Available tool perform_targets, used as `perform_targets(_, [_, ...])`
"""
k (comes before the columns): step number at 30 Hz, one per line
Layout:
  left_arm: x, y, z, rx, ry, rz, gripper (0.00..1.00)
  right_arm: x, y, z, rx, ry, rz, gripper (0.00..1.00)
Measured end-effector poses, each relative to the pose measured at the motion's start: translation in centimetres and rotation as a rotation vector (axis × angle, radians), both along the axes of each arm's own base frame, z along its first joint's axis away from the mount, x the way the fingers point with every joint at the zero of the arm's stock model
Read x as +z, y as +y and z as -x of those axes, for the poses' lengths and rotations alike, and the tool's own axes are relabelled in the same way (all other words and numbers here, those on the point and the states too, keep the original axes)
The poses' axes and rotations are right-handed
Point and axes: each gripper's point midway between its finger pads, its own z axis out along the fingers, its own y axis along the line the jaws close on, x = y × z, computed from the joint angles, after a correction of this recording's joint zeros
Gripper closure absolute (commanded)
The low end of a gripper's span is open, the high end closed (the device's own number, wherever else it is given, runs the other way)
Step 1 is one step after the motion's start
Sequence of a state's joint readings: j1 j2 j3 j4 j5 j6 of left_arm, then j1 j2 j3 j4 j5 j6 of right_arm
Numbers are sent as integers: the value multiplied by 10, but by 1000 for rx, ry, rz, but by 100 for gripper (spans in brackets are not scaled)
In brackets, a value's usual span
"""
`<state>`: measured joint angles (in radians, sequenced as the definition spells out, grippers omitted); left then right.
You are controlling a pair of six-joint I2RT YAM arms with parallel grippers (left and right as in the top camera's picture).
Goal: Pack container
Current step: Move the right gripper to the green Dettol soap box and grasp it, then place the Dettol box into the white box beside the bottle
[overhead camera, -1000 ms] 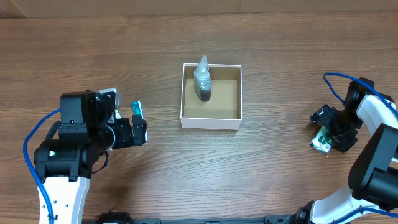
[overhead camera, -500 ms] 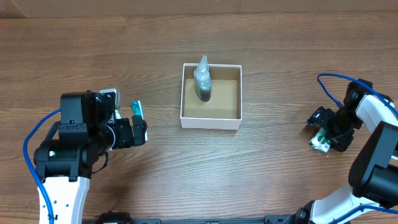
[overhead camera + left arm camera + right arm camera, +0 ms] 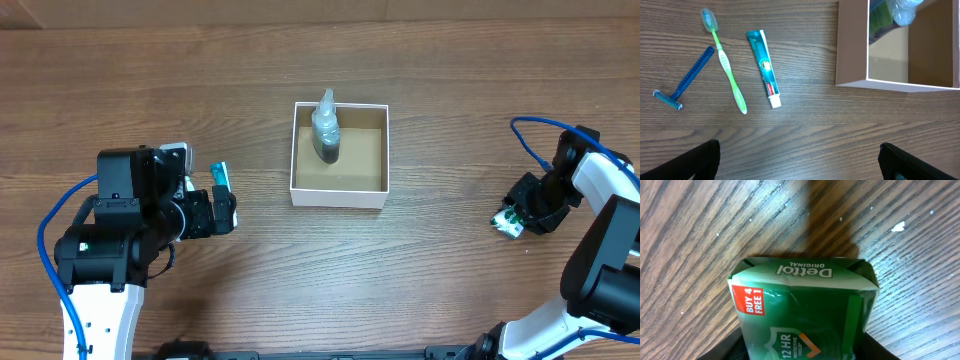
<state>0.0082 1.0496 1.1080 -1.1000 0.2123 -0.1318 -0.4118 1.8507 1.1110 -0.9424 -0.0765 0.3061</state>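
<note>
The container [image 3: 339,198], a white-walled square box with a brown floor, sits at mid-table with a clear bottle [image 3: 325,128] standing in its left half. At the far right, my right gripper [image 3: 524,216] is shut on a green Dettol soap pack [image 3: 507,221]. The right wrist view shows the soap pack [image 3: 800,305] filling the space between the dark fingers of my right gripper [image 3: 800,354]. My left gripper [image 3: 226,210] is open left of the container. In its wrist view the left gripper [image 3: 799,156] has only bare wood between its fingers, and the container [image 3: 852,50] is at upper right.
A toothpaste tube [image 3: 766,67], a green toothbrush [image 3: 726,65] and a blue razor [image 3: 687,80] lie on the wood ahead of the left gripper. From overhead only the toothpaste tube [image 3: 219,173] shows beside the left arm. Blue cables trail from both arms.
The right gripper's jaws have closed from wide open onto the soap pack, which has shifted slightly left and turned. The left arm has not moved.
</note>
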Motion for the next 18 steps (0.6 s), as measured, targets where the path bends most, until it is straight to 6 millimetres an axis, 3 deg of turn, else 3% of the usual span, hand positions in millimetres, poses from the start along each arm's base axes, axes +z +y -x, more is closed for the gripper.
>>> perform_targets(1, [0, 0, 0, 0, 0, 0, 0, 0, 0, 0, 0, 0, 0, 96])
perform_targets(7, [0, 0, 0, 0, 0, 0, 0, 3, 2, 3, 1, 20, -11, 96])
perform_targets(10, [0, 0, 0, 0, 0, 0, 0, 22, 7, -1, 26, 51, -22, 96])
perform_targets(12, [0, 0, 0, 0, 0, 0, 0, 44, 14, -21, 84, 6, -1, 96])
perform_targets(15, [0, 0, 0, 0, 0, 0, 0, 99, 40, -61, 229, -161, 61, 96])
perform_targets(18, [0, 0, 0, 0, 0, 0, 0, 182, 101, -93, 438, -425, 121, 96])
